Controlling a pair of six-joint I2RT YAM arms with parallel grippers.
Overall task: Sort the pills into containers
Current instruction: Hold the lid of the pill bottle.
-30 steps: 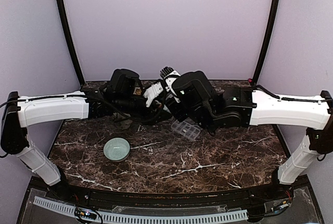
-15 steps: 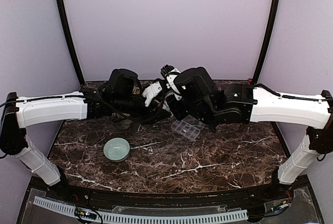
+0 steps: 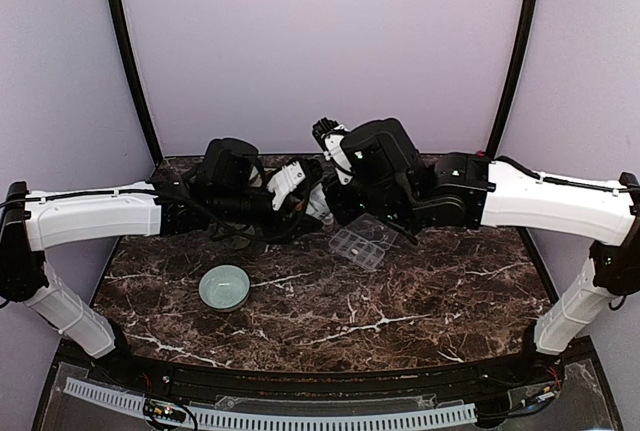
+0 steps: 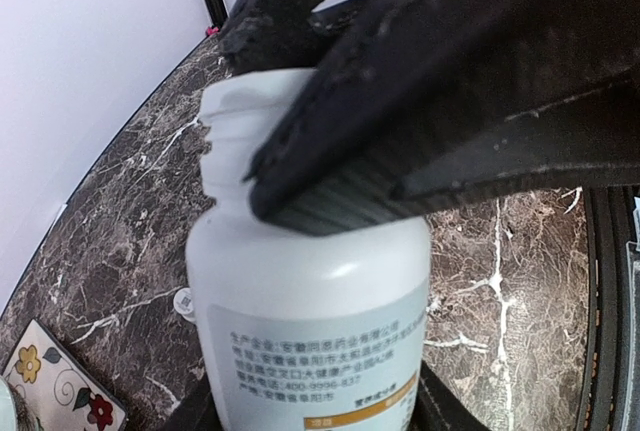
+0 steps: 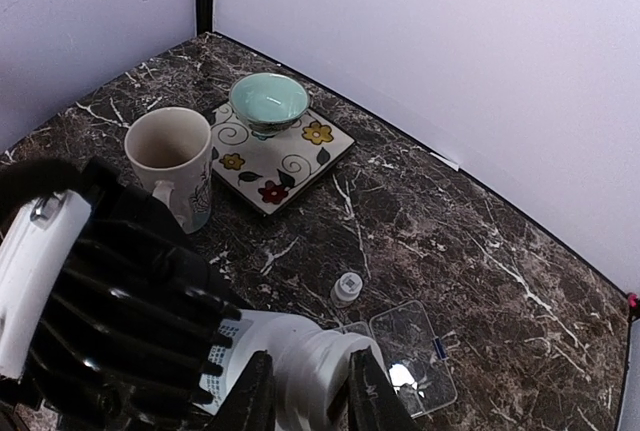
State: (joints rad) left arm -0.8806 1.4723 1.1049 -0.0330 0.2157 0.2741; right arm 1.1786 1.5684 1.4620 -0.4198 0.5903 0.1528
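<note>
Pill box (image 5: 412, 359) just beneath right gripper (image 5: 308, 391); left gripper (image 4: 315, 409) tight on white bottle (image 4: 310, 301), right one still closing at its neck.

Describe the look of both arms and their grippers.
Left arm and right arm: smooth white shells, black joints and wrist housings, thin black cables along the top. Left gripper: ribbed black body, white casing. Right gripper: black fingers, finely ridged pads.

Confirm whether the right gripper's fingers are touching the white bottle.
Touching. Right wrist view: the right gripper has its fingers still closing at the neck of the white bottle.
</note>
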